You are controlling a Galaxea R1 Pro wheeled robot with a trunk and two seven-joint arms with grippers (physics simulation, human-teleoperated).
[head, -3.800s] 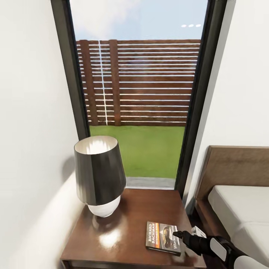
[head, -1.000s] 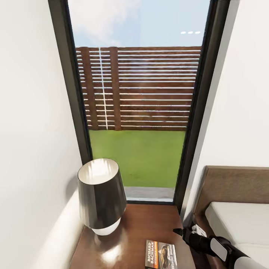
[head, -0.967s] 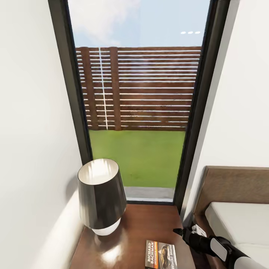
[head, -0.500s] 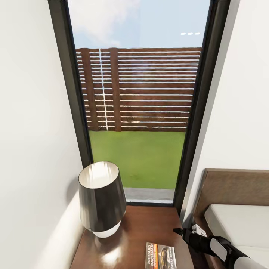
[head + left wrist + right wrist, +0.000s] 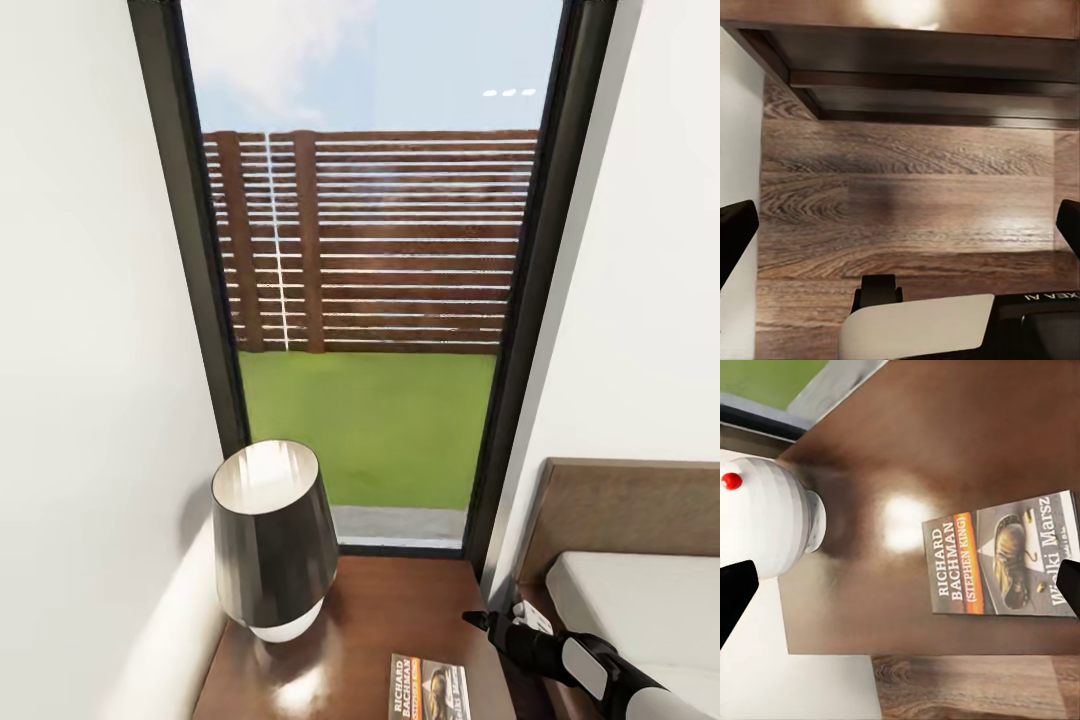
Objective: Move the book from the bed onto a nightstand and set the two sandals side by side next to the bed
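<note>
The book (image 5: 428, 688) lies flat on the dark brown nightstand (image 5: 370, 610), near its front right part, cover up with "RICHARD BACHMAN" readable. In the right wrist view the book (image 5: 1001, 553) lies on the glossy nightstand top (image 5: 945, 457), under my open right gripper (image 5: 900, 589), which holds nothing. In the head view my right gripper (image 5: 478, 621) hovers just right of the book, apart from it. My left gripper (image 5: 900, 232) is open and empty, facing the wood floor. The bed (image 5: 640, 600) with its off-white mattress is at the right. The sandals are out of view.
A black-shaded lamp (image 5: 268, 540) with a white base (image 5: 765, 514) stands on the nightstand's left half. A tall black-framed window (image 5: 370, 300) shows fence and grass behind. White walls close in left and right. The brown headboard (image 5: 620, 505) rises beside the nightstand.
The head view has shifted upward, so lamp, nightstand and book sit lower in the picture. My right gripper, at the book's edge 3.8 s ago, now stands off from it.
</note>
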